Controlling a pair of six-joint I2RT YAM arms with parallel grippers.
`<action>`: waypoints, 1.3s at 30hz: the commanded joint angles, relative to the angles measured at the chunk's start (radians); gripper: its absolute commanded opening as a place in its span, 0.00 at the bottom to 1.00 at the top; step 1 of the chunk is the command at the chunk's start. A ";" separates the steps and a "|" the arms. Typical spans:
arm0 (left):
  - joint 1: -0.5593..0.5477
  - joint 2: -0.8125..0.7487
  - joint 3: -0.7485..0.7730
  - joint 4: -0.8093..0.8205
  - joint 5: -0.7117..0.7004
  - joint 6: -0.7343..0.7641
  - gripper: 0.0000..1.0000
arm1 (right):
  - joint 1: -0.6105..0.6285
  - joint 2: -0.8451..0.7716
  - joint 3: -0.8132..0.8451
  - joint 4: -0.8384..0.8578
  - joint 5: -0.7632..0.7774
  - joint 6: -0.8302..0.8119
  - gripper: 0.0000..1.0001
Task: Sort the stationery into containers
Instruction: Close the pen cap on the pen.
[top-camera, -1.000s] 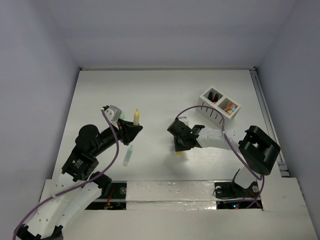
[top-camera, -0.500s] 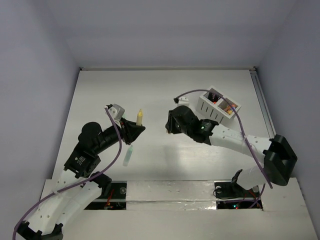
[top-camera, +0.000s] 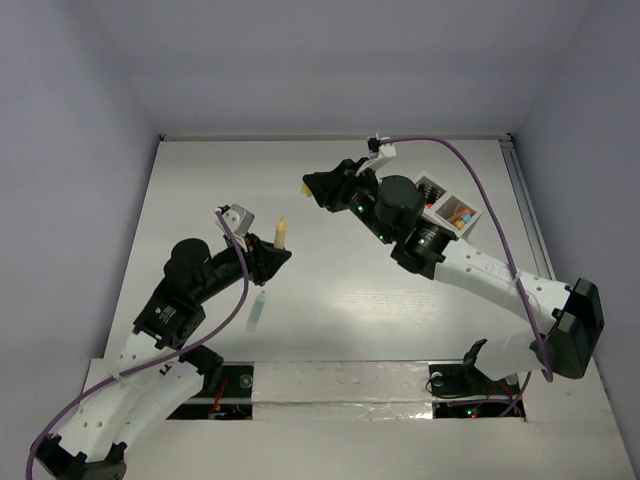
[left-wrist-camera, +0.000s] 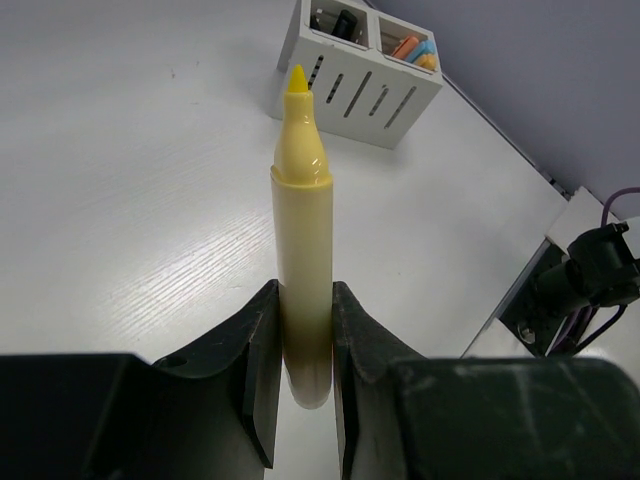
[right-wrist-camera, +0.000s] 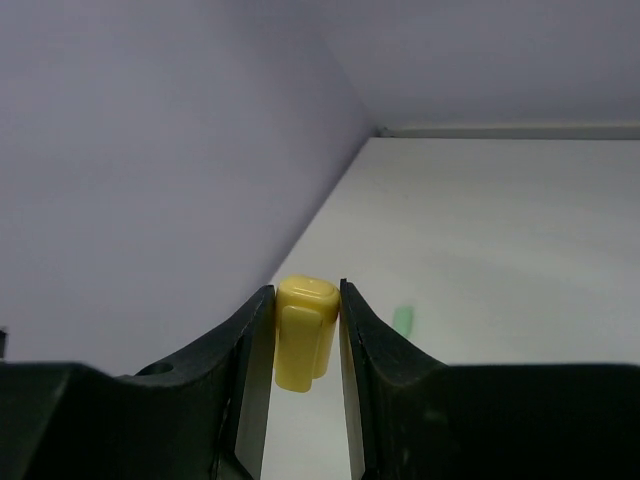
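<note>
My left gripper (left-wrist-camera: 303, 330) is shut on the lower barrel of an uncapped yellow marker (left-wrist-camera: 303, 230), tip up, held above the table. In the top view this marker (top-camera: 281, 235) stands left of centre, just past the left gripper (top-camera: 270, 258). My right gripper (right-wrist-camera: 305, 292) is shut on a small yellow cap (right-wrist-camera: 305, 335). In the top view the right gripper (top-camera: 318, 188) is raised over the back middle of the table, pointing left. The white container (left-wrist-camera: 370, 95) holds black, orange and blue pieces. In the top view the right arm partly hides this container (top-camera: 455, 212).
A mint marker (top-camera: 259, 310) lies on the table just below the left gripper; the right wrist view shows a green piece (right-wrist-camera: 402, 320) on the table too. The grey side walls stand close around the white table (top-camera: 330, 310). The right arm's purple cable arches over the container.
The right arm has lifted from the table's centre and swung to the back left with the yellow cap. The left gripper has shifted its yellow marker slightly right.
</note>
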 joint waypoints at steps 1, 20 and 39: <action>0.002 0.006 -0.002 0.026 -0.017 0.005 0.00 | -0.001 0.003 0.002 0.183 -0.082 0.024 0.16; 0.002 0.009 0.003 0.020 -0.037 0.010 0.00 | 0.048 0.087 0.023 0.222 -0.202 0.049 0.16; 0.002 0.004 0.003 0.014 -0.060 0.010 0.00 | 0.067 0.055 -0.026 0.223 -0.168 0.033 0.15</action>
